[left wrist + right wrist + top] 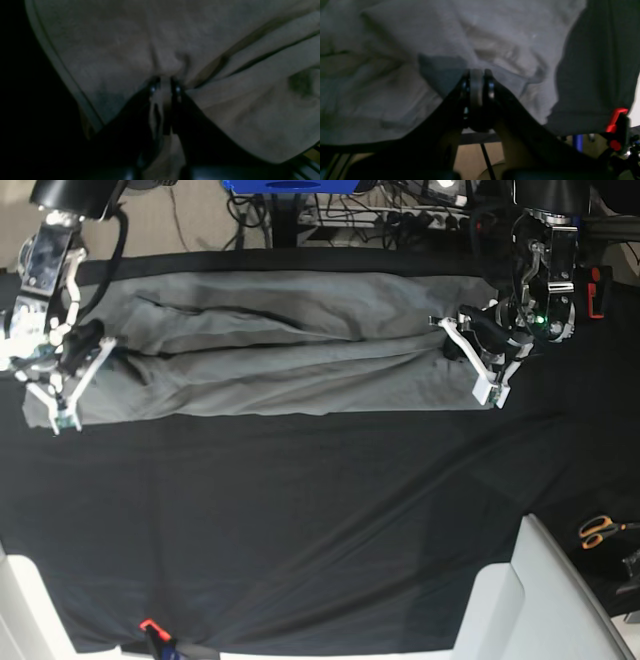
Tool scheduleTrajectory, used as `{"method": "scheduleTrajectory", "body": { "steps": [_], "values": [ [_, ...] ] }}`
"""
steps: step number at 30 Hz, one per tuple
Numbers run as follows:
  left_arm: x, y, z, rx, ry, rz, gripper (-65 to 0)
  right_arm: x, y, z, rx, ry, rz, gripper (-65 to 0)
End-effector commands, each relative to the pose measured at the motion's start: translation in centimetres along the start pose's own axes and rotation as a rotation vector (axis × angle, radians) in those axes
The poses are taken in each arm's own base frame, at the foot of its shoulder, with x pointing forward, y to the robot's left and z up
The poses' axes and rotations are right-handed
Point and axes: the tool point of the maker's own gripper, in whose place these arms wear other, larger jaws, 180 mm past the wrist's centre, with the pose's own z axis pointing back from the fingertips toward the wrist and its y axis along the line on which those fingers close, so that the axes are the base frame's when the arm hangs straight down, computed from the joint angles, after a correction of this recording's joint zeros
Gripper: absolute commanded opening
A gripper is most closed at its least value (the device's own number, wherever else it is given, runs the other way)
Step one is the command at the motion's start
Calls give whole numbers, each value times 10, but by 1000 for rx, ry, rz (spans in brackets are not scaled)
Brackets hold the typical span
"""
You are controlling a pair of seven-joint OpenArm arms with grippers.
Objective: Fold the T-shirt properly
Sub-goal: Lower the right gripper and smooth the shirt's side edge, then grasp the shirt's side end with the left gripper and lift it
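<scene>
Black cloth (300, 520) over table – both grippers, left (165, 86) & right (477, 80), pinching T-shirt (280, 350) ends.

The T-shirt (280, 350) is plain medium grey, unpatterned. The cloth (300, 520) over the counter is plain black. Both grippers' fingers (480, 370) are black in the base view. Orange-handled scissors (600, 530) lie at the right edge.

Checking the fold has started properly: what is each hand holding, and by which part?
Both hold the T-shirt. The left hand pinches a fold at one end, the right hand the opposite end, near its edge.
</scene>
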Motion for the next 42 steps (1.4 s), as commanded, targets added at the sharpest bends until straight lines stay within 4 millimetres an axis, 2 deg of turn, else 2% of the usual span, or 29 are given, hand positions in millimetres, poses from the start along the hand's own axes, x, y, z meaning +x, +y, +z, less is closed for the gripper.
{"method": "scheduleTrajectory", "body": {
  "steps": [1,7,10,14,18,21,26,30,35,38,39,42],
  "values": [
    [-16,-2,0,-7,64,-14,-650,8,-9,5,-28,-30,1,-650],
    [-15,-2,0,-7,64,-15,-650,5,-7,3,-24,-20,0,-648],
    [-15,-2,0,-7,64,-15,-650,-6,-8,3,-28,32,-1,-644],
    [-16,1,1,-1,67,-21,-650,-12,-2,3,-15,67,-15,-558],
    [-13,1,3,0,59,-27,-650,-21,-6,4,-20,74,-93,-441],
    [-9,-2,6,-3,45,-39,-650,-14,-12,11,-39,47,-96,-401],
    [4,-6,15,-1,4,-59,-650,8,-34,38,-114,-56,-115,-398],
    [4,-8,19,-3,-6,-66,-650,12,-39,42,-127,-74,-125,-395],
    [14,5,27,27,-44,-40,-349,12,-38,42,-121,-76,-122,-395],
    [34,11,42,54,-110,-45,-188,12,-37,42,-120,-75,-121,-396],
    [35,14,48,65,-125,-45,-145,12,-37,42,-119,-75,-119,-396],
    [58,21,73,104,-211,-63,-41,12,-37,42,-119,-75,-119,-398]
  ]
}}
